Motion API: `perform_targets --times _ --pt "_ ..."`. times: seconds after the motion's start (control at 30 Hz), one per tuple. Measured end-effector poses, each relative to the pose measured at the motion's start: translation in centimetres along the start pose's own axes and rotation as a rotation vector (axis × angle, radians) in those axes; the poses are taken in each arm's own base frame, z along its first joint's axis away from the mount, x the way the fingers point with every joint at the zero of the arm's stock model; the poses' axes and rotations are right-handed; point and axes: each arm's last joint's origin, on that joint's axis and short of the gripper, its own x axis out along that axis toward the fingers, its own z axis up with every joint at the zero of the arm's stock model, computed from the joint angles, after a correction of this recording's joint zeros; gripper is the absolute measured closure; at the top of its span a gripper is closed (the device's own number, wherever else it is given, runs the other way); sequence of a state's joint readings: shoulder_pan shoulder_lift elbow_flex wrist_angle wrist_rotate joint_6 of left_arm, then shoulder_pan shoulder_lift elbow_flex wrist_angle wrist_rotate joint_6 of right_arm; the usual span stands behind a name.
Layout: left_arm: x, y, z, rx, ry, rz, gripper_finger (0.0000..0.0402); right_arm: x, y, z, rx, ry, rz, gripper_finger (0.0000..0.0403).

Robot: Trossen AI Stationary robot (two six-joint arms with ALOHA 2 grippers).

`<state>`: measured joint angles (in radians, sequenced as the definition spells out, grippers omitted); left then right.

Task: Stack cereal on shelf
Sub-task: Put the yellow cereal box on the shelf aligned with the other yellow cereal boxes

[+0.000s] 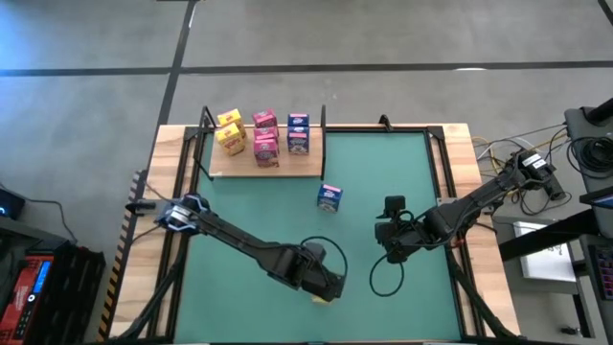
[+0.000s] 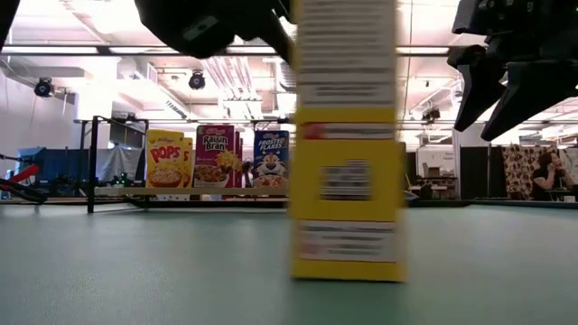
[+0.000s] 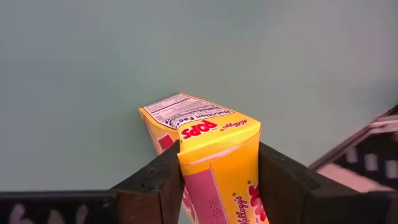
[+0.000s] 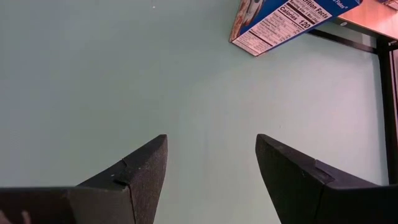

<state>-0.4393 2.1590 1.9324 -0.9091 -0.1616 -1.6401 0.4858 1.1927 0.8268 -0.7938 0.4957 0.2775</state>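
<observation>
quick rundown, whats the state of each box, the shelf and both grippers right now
yellow Pops box: upright above the mat, clamped between the left fingers
blue box: standing alone on the mat, off the shelf
shelf: holds seven boxes, yellow, pink and blue
left gripper: shut on the Pops box
right gripper: open, empty, above the mat

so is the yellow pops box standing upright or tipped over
Upright. The yellow Pops box is held upright above the green mat in the low view, with the left gripper closed on its sides.
</observation>
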Motion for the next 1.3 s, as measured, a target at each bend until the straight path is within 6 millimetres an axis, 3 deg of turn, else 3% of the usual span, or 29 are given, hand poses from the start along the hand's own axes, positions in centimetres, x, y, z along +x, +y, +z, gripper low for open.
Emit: perform_targets --times 0.4,0.87,1.0,1.3 --pt "-2.8 1.3 1.1 0.248 -0.050 0.229 0.0249 0.0 0.0 0.0 0.000 0.000 0.000 0.0170" --pt "-8.9 4.0 6.4 0.466 -0.151 0.420 0.0249 0.0 0.0 0.1 0.002 -0.005 0.002 0.0170" --pt "-10.3 6.6 7.6 0.477 -0.150 0.451 0.0249 0.0 0.0 0.2 0.008 -0.015 0.004 0.0170" --pt "-14.5 14.5 11.3 0.532 -0.166 0.371 0.0249 0.0 0.1 0.2 0.011 -0.019 0.005 0.0170"
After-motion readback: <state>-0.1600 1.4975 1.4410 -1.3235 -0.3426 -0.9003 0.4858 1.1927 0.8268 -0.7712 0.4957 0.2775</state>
